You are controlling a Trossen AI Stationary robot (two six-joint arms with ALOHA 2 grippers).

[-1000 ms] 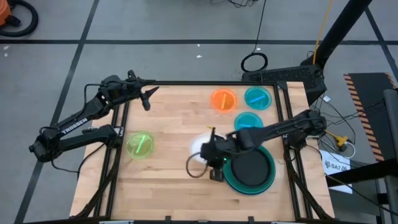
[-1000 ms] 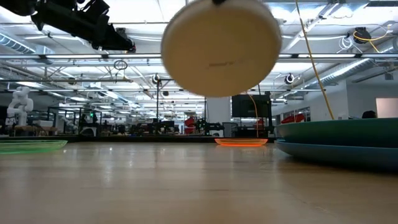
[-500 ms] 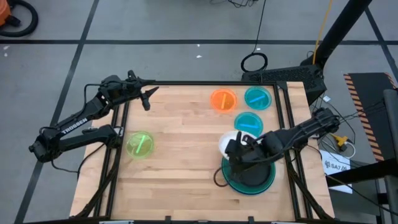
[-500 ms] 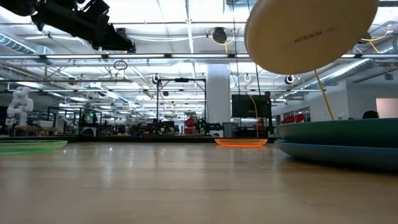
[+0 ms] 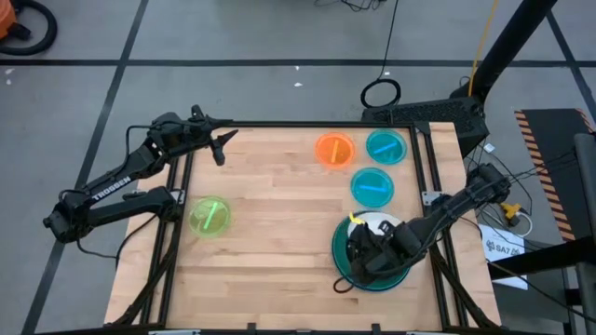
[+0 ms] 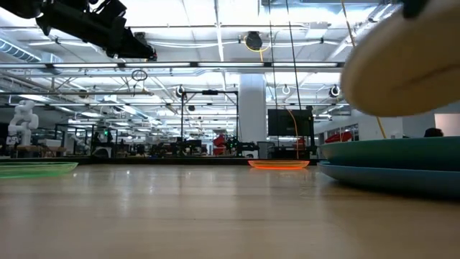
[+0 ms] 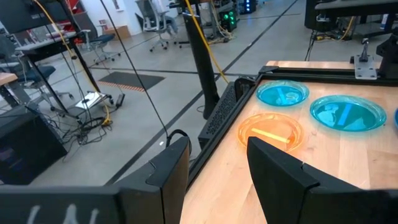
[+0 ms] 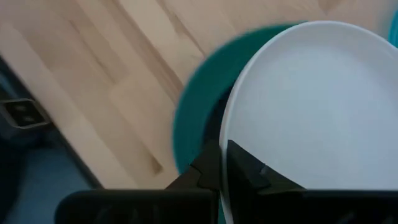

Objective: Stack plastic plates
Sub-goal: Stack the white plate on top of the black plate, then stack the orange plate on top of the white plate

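Pinched by its rim in the closed right gripper [image 8: 221, 163], the round white plastic plate [image 8: 311, 106] is held above the large teal plastic plate [image 8: 196, 106], apparently over a black one; orange [image 5: 334, 149], lime [image 5: 209, 216] and two cyan plates [image 5: 386, 146] remain unstacked, while the parted left gripper [image 5: 220, 142] waits empty.

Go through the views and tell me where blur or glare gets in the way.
Low view: the white plate is a soft, close blur at the upper right, and ceiling lights glare behind it. Right wrist view: the tabletop and the teal plate are smeared, the right gripper shut on the white plate's rim. High view and left wrist view: sharp, with no troubling glare.
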